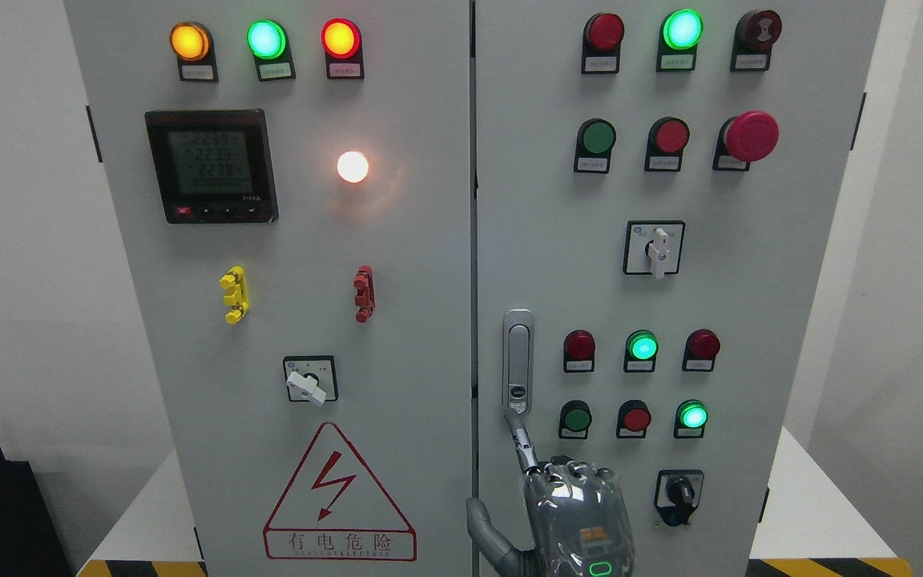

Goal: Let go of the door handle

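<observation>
The right hand [570,513] sits low on the right door [790,280], index finger [519,437] extended just under the handle [517,361], gripping nothing.

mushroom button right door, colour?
Red mushroom button, head view.

Bare panel left of door handle [517,361]; red lamp [578,345] and green button [575,418] crowd its right; hand [570,505] blocks below.
</observation>
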Action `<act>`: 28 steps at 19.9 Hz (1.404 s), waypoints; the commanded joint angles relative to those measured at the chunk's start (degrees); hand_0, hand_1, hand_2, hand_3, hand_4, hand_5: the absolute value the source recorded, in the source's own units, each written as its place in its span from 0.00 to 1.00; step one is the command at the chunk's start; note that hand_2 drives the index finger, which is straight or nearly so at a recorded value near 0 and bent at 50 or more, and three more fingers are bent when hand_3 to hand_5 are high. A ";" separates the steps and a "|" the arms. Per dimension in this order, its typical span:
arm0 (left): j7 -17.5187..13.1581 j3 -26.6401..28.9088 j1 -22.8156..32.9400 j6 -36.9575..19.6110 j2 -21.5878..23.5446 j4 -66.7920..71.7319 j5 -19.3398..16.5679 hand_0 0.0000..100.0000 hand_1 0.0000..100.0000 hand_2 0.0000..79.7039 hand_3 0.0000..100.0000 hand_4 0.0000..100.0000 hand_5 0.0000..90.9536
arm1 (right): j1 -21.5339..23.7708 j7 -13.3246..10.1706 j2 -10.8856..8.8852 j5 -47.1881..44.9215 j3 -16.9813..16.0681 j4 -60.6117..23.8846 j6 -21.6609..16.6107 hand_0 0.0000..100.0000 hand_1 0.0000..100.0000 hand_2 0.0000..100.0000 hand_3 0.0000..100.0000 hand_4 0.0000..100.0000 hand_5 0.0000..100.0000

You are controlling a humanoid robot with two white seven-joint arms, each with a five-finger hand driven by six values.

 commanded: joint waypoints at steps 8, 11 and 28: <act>0.01 0.62 -0.01 0.02 0.00 0.96 0.00 0.12 0.39 0.00 0.00 0.00 0.00 | -1.33 0.36 0.21 -0.04 -1.29 1.83 0.74 0.33 0.16 0.00 1.00 0.91 0.99; 0.01 0.62 -0.01 0.02 0.00 0.96 0.00 0.12 0.39 0.00 0.00 0.00 0.00 | -1.33 1.06 0.21 -0.04 -1.21 1.83 0.74 0.33 0.16 0.00 1.00 0.91 0.99; 0.01 0.62 -0.01 0.02 0.00 0.96 0.00 0.12 0.39 0.00 0.00 0.00 0.00 | -0.98 2.38 0.56 -0.13 -1.47 2.09 0.74 0.33 0.16 0.00 1.00 1.00 0.99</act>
